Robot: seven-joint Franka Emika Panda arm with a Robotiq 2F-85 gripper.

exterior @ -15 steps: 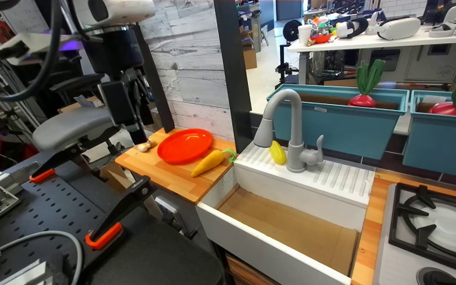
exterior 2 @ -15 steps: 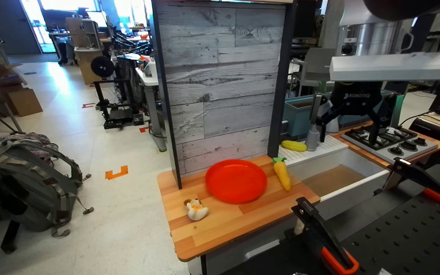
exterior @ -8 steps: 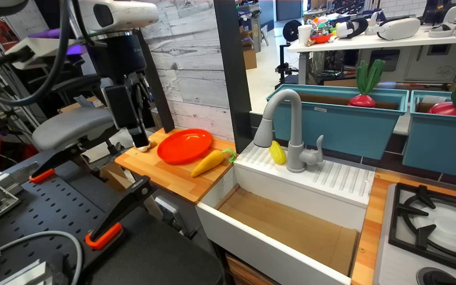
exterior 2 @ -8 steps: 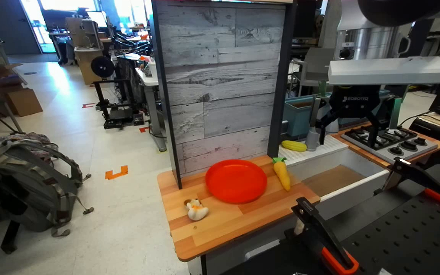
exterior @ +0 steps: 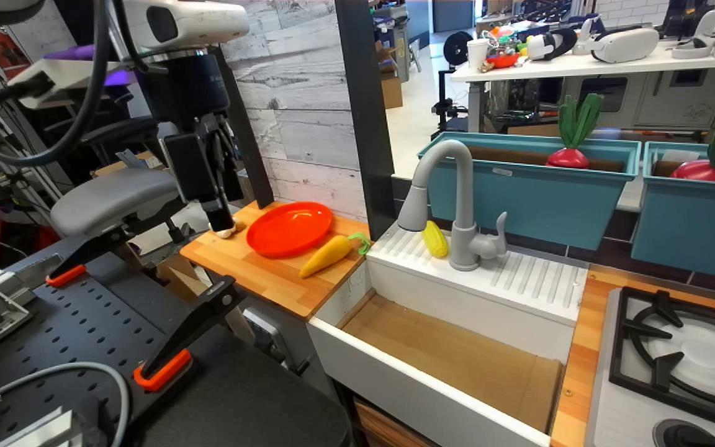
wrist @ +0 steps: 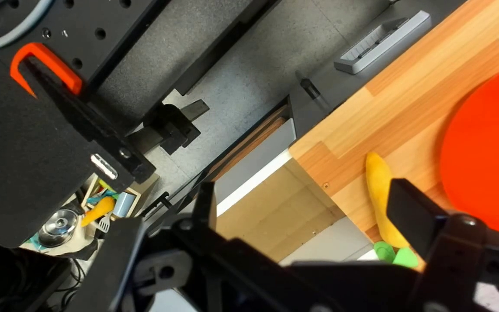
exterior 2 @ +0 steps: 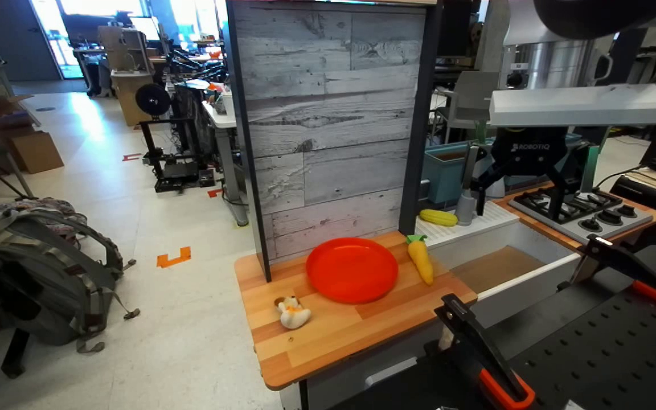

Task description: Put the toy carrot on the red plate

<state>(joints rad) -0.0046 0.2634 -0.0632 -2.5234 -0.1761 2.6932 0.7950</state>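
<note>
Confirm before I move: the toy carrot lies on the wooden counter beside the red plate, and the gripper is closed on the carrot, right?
Not quite: the gripper is open and holding nothing, as an exterior view shows. The rest stands: the toy carrot lies on the wooden counter beside the red plate.
</note>
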